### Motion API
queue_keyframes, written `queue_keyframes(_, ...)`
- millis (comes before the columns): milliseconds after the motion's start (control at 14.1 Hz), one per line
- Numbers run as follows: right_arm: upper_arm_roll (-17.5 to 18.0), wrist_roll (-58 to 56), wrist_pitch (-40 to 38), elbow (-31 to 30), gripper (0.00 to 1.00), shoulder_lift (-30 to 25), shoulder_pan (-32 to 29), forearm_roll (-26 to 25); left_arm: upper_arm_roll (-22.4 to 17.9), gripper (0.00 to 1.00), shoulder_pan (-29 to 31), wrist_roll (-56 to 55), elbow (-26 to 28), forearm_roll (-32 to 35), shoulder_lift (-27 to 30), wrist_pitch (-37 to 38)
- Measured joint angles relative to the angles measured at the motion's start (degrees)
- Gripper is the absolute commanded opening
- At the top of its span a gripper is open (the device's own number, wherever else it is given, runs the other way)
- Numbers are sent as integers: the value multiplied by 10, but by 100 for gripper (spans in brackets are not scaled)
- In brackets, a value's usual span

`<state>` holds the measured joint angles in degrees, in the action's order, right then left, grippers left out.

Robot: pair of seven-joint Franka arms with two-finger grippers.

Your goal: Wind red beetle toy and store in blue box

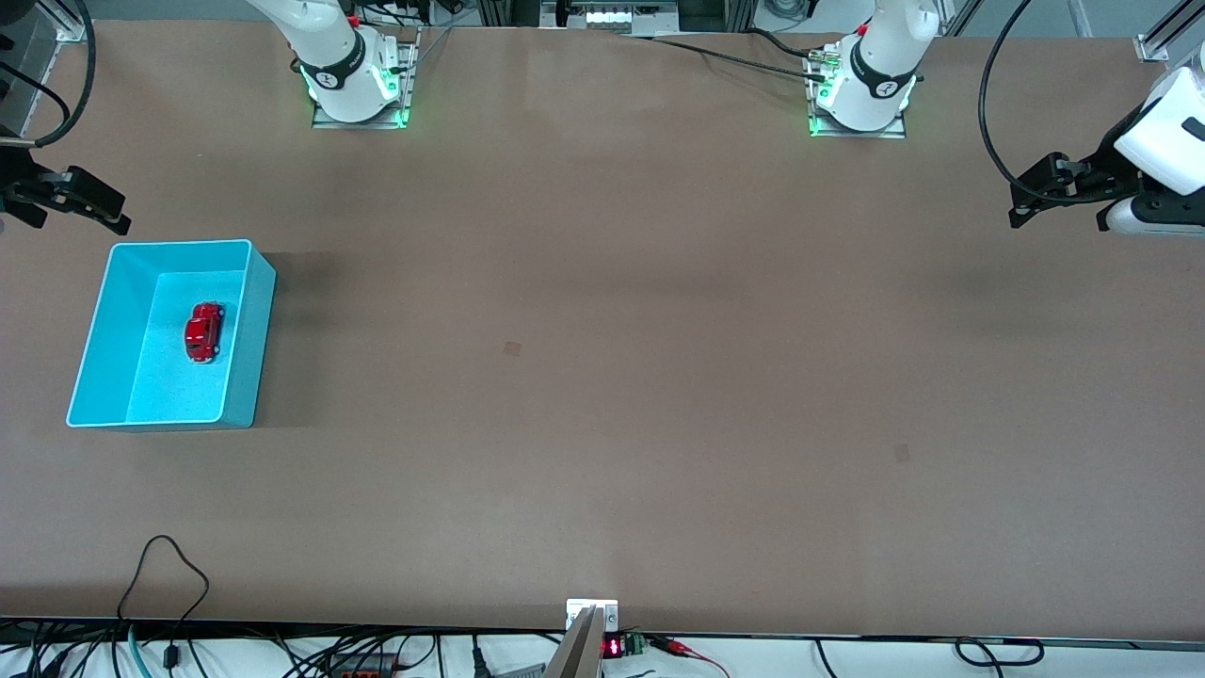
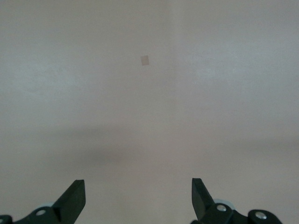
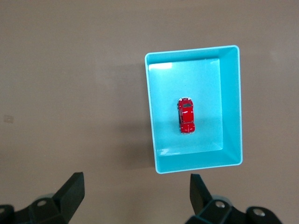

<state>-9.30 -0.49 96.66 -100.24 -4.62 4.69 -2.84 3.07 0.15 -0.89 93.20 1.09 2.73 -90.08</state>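
Observation:
The red beetle toy [image 1: 203,331] stands on its wheels on the floor of the blue box [image 1: 252,325], at the right arm's end of the table. The right wrist view shows the toy [image 3: 186,115] in the middle of the box [image 3: 232,102]. My right gripper [image 1: 75,209] is open and empty, raised over the table by the box's corner; its jaws stand wide apart in its wrist view [image 3: 136,179]. My left gripper [image 1: 1052,193] is open and empty, raised over bare table at the left arm's end, jaws wide apart [image 2: 138,182].
Two small tape marks lie on the brown table, one near the middle [image 1: 512,348] and one toward the left arm's end [image 1: 902,453]. Cables run along the table edge nearest the front camera [image 1: 160,565]. The arm bases [image 1: 353,80] [image 1: 861,89] stand at the opposite edge.

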Motion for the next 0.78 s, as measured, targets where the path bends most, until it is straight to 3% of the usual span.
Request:
queue_keyframes(285,-12,-29,14,-30,100,-12,-1,8,0,100,0,0,0,0,0,0)
queue_keyframes(783,-10,-25,14,-21,100,-23,0,9,0,100,0,0,0,0,0,0)
